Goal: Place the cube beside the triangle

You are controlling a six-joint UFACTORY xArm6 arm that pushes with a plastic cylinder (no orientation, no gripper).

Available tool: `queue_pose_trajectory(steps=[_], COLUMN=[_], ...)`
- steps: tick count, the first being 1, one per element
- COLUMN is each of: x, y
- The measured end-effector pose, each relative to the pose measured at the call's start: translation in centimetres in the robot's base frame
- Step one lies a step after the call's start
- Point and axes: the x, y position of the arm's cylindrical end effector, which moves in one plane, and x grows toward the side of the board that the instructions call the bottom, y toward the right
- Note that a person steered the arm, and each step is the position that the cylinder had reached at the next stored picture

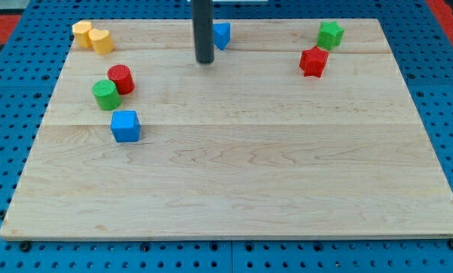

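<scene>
The blue cube [125, 126] sat near the table's [249, 197] left edge, my tip [204, 61] by the blue triangle [222, 35] at the top edge. I had no fingers, so nothing was held. The cube looked light and rigid, likely to slide easily; I judged a push square on its left face best.

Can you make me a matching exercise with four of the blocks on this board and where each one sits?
Things:
1. blue cube
2. blue triangle
3. yellow blocks
4. red star

Places:
A. the view's top left corner
B. just right of my tip, near the view's top edge
C. below the green star, on the view's right
D. below the green cylinder, on the view's left

Pairs: 1-D, 2-B, 3-A, 4-C
</scene>
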Motion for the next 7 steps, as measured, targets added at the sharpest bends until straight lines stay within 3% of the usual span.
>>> queue_pose_trajectory(steps=[1,2,4,6,7], x=[11.7,13.3,7.3,1.8,-2.9], y=[-5.6,-11.7,-13.6,-5.8,-5.7])
